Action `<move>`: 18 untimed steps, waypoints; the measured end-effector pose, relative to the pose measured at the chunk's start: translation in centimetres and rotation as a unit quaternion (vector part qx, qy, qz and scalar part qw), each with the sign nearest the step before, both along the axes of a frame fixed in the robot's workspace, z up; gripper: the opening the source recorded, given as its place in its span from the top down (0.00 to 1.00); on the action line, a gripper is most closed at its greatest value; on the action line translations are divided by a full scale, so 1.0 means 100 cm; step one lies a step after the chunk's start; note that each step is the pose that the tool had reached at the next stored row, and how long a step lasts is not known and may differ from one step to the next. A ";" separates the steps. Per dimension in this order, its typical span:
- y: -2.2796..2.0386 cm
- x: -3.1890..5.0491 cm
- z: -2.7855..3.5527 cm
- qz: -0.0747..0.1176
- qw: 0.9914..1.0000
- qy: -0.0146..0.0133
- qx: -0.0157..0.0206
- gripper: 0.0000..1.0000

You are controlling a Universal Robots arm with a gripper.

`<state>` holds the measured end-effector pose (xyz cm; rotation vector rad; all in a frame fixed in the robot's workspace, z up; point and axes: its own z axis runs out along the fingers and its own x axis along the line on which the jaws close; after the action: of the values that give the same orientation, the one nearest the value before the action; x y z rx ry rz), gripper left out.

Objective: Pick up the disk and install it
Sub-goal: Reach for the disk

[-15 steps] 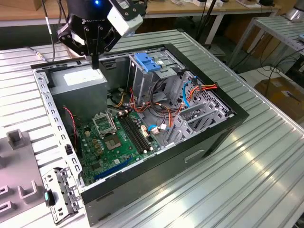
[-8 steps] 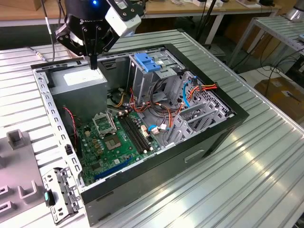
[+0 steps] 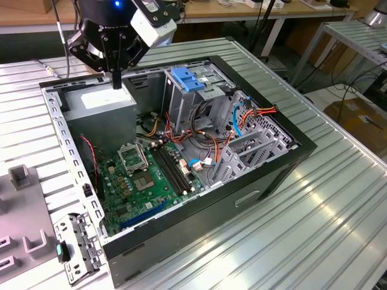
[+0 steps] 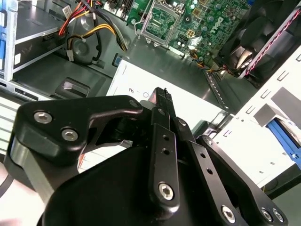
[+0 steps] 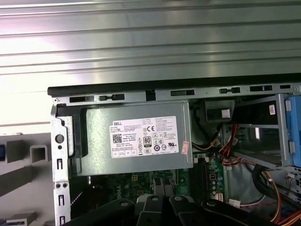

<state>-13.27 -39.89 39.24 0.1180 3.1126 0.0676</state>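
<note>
Gripper: fingers pressed together, nothing between them. It hangs point-down just above the power supply, near that unit's back edge. Judged a transit pose, high enough to pass over the case wall.

Power supply sits in the corner of the open case, label side up. It is a flat grey block and gives no hold for the fingers.

Beyond it lies the motherboard, flat on the case floor with its socket and slots bare.

Next is the drive cage, upright, with the blue latch on top. Red and orange cables trail beside it. The cage reads as the seat for the drive, and I cannot tell whether its bay is free.

Disk: in the second wrist view a blue rail with a dark slab beside it lies in a pale fixture outside the case wall, well apart from the fingers. I take this for the disk, parked for pickup. It is cut by the frame edge, so this is not certain.

The case rests on the ribbed metal table.
</note>
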 end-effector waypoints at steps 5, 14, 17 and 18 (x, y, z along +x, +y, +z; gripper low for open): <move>0.0000 -0.0020 -0.0003 0.000 1.000 0.000 0.000 0.89; 0.0000 -0.0058 -0.0010 0.000 1.000 0.000 0.000 0.89; 0.0000 -0.0073 -0.0013 0.000 1.000 0.001 0.000 0.89; 0.0000 -0.0077 -0.0014 0.000 1.000 0.001 0.000 0.89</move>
<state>-14.04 -39.89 39.10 0.1180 3.1139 0.0676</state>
